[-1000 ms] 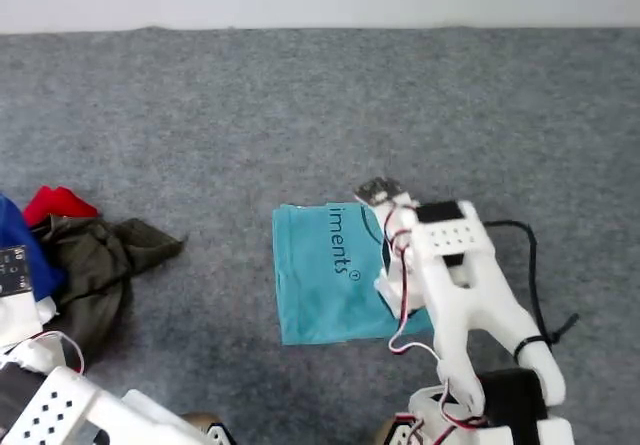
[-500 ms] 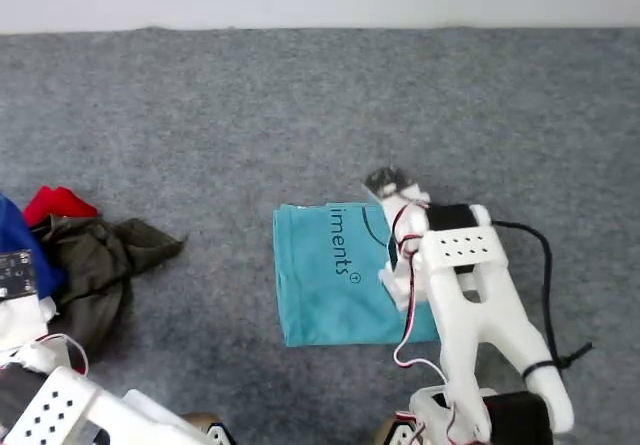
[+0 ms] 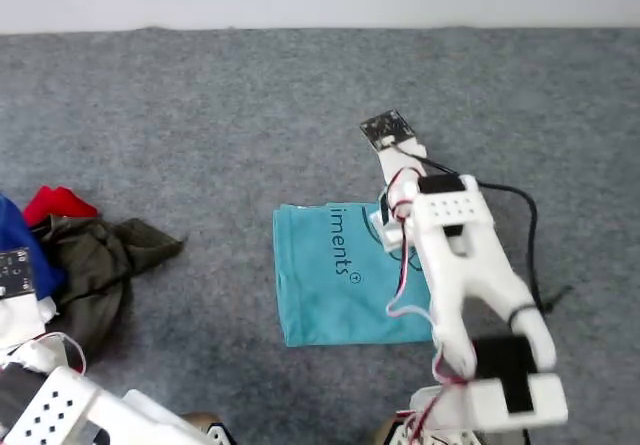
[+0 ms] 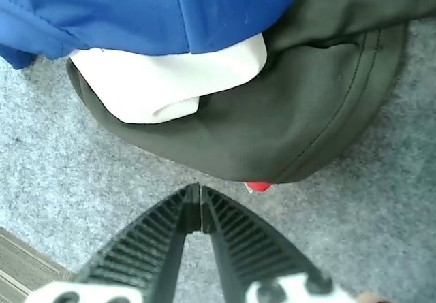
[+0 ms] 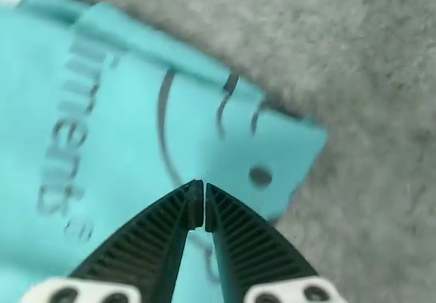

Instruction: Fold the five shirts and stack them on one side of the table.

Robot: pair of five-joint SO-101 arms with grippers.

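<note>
- While the folded teal cotton shirt with dark lettering (image 3: 320, 275) is lying flat near the middle of the grey felt-covered table (image 3: 220, 105), the white right arm (image 3: 455, 255) is stretching out over the side of it nearest that arm's base.
- Over the teal fabric by the dark curved lines, the right gripper (image 5: 199, 188) is pointing down with its black ribbed jaws pressed together and nothing between them. I cannot tell whether the tips are touching the cloth.
- Well apart from the teal shirt, at the table's left edge, the other shirts are sitting in a loose heap. A crumpled olive-green shirt (image 3: 100, 260) is spreading out underneath, a bright blue shirt (image 4: 157, 10) is lying across it, a rolled white shirt (image 4: 170, 78) is poking out beneath the blue, and a red shirt (image 3: 58, 203) is showing at the far side.
- Just beside the olive shirt's rounded edge, the left gripper (image 4: 201, 195) is hanging over bare felt, its jaws clenched on nothing.
</note>
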